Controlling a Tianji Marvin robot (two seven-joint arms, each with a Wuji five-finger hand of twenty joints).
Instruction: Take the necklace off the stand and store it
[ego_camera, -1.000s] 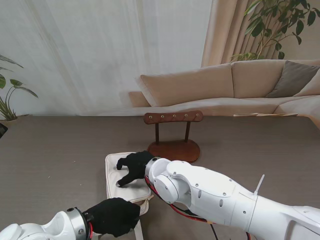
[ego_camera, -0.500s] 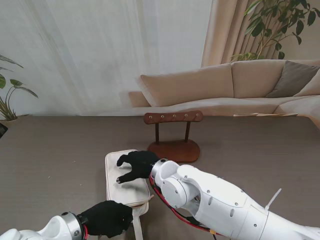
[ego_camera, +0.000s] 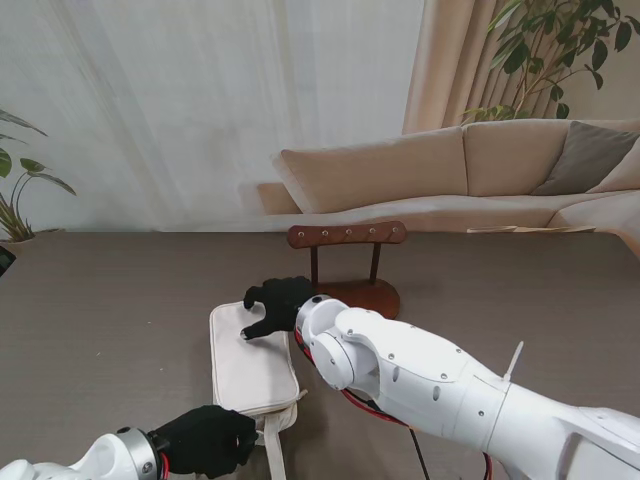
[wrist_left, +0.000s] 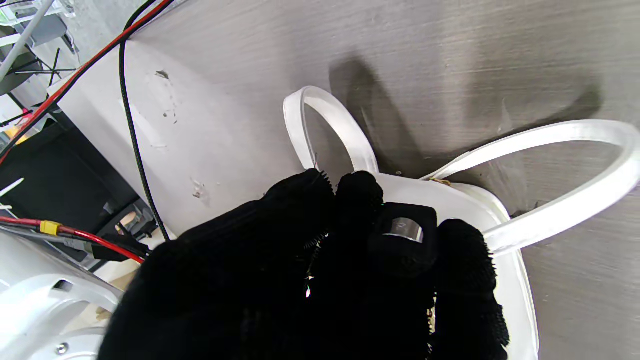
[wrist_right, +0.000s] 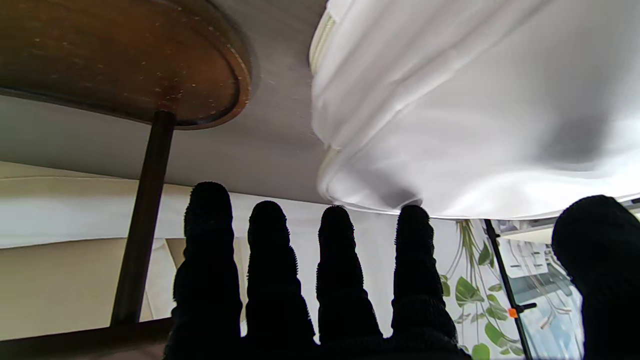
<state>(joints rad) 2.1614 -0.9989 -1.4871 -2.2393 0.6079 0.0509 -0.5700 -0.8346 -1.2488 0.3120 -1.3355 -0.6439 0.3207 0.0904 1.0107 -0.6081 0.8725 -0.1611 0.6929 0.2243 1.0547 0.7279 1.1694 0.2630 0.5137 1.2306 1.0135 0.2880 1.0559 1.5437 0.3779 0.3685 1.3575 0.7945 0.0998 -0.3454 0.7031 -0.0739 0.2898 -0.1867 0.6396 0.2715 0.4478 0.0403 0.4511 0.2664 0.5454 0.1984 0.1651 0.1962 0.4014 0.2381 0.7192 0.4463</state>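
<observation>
Holding the right hand's (ego_camera: 275, 303) black-gloved fingers (wrist_right: 335, 260) apart, tips held just over the far end of the soft, creased white fabric pouch (ego_camera: 250, 365) beside the dark wooden peg stand (ego_camera: 347, 262). Bunching the left hand's (ego_camera: 205, 440) fingers at the near end by the smooth looped straps (wrist_left: 550, 135), grip impossible to tell. Seeing no necklace anywhere, probably lying inside; moving the right hand over the far end.

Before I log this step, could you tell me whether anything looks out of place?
Nothing is spilled or damaged. The wooden stand is upright but no necklace shows on it; the white pouch lies flat beside it.
</observation>
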